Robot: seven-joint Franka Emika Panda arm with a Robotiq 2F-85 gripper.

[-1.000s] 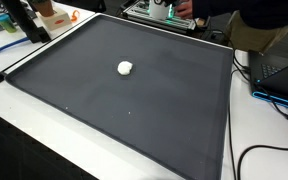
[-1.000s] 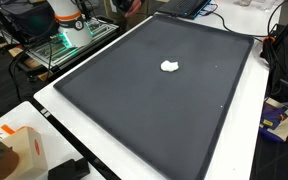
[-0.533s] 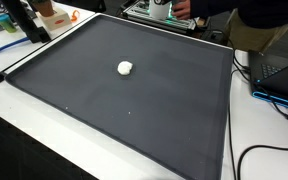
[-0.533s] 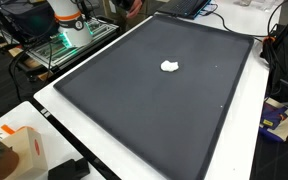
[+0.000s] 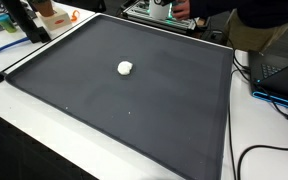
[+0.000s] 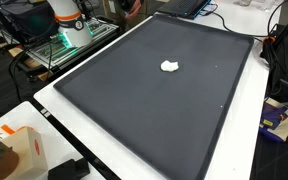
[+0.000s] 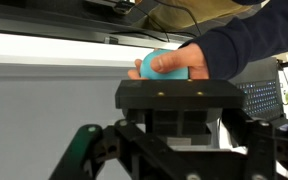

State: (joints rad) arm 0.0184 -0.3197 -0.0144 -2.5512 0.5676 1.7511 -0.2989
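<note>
Nothing has shifted on the black rectangular mat (image 5: 134,110): the small white crumpled lump (image 5: 125,68) stays near its middle, untouched. Off the mat's edge, your gripper (image 7: 179,140) faces a person's hand (image 7: 189,60) holding a turquoise rounded object (image 7: 151,67). I cannot tell how wide the jaws stand.

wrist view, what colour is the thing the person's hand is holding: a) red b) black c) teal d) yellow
c, the hand coming out of a dark blue sleeve has its fingers wrapped round a rounded teal thing, whose teal surface shows by the thumb.
</note>
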